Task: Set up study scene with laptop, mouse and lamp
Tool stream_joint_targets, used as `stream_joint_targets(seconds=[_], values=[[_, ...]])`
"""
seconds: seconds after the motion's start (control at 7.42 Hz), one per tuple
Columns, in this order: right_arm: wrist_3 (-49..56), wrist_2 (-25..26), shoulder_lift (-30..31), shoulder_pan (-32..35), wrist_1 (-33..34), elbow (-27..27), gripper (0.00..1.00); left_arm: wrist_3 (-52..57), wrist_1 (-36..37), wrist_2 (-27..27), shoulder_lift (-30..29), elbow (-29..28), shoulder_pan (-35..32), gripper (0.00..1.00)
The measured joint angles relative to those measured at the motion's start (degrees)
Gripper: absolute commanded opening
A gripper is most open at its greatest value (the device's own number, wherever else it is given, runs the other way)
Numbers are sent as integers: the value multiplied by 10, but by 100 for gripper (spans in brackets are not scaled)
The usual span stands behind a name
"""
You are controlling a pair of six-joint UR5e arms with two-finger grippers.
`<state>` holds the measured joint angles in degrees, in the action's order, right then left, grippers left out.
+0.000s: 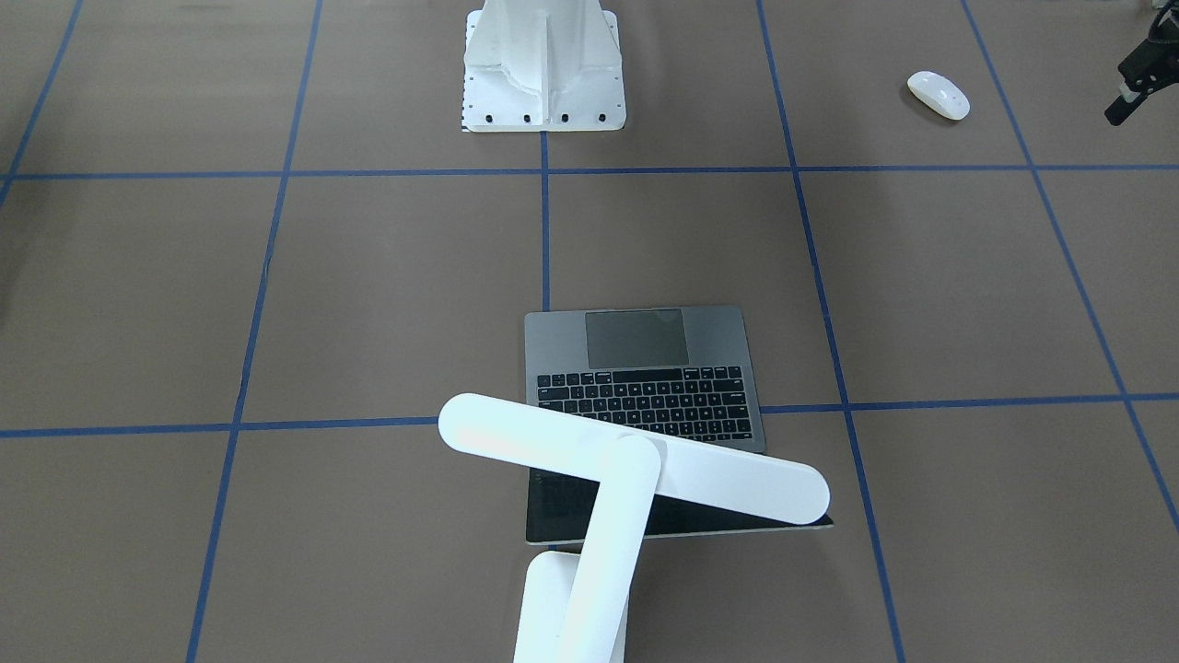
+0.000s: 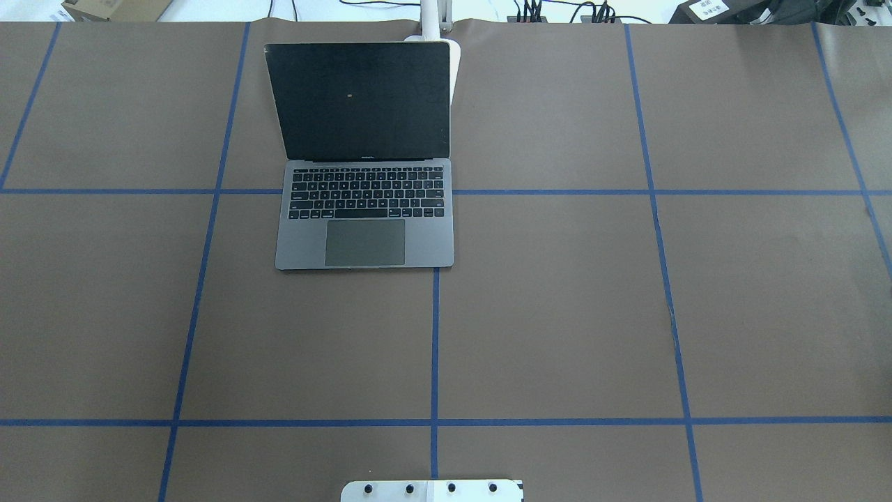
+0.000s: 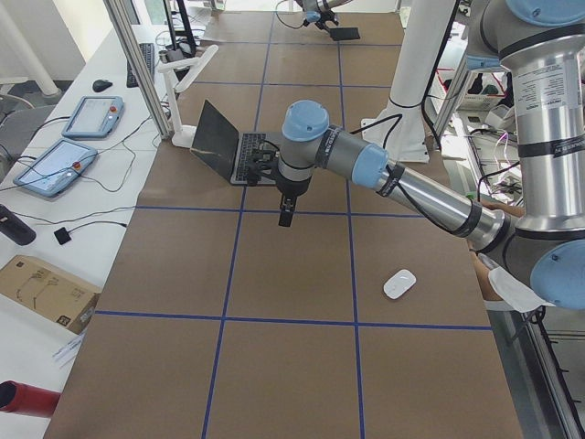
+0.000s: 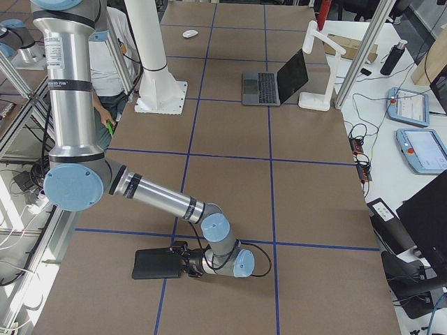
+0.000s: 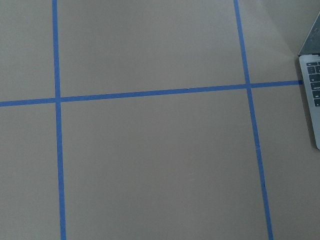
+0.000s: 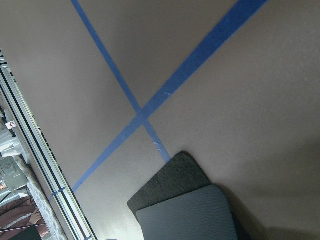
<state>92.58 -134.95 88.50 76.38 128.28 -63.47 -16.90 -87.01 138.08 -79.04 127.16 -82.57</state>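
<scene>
On the left, the left claw (image 1: 1131, 97) hangs above the surface (image 2: 557, 314), apart from the mouse (image 1: 938, 95); you cannot tell how far open it is. Overhead shows you neither of them; the front and left-end views do. Left of centre the laptop (image 2: 366, 209) sits open, the lamp (image 1: 636, 456) just behind its screen, a mere sliver from overhead. Far right, the two end views give you the right claw (image 4: 183, 266), at a black mat (image 4: 155, 264); its opening cannot be told
</scene>
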Motion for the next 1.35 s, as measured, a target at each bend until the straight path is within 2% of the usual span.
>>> stream_joint_targets(seconds=[0.54,0.67,0.94,1.21,1.35], values=[[-3,-6,8,0,0,-3,89,-1,1,0,0,3,0,100],[-5,-10,10,0,0,-4,83,-1,1,0,1,4,0,100],[-7,-21,12,0,4,-6,54,-1,1,0,1,4,0,100],[-8,-25,15,0,11,-14,49,-9,1,0,1,8,0,100],[-8,-26,15,-1,12,-16,43,-13,1,0,2,10,0,100]])
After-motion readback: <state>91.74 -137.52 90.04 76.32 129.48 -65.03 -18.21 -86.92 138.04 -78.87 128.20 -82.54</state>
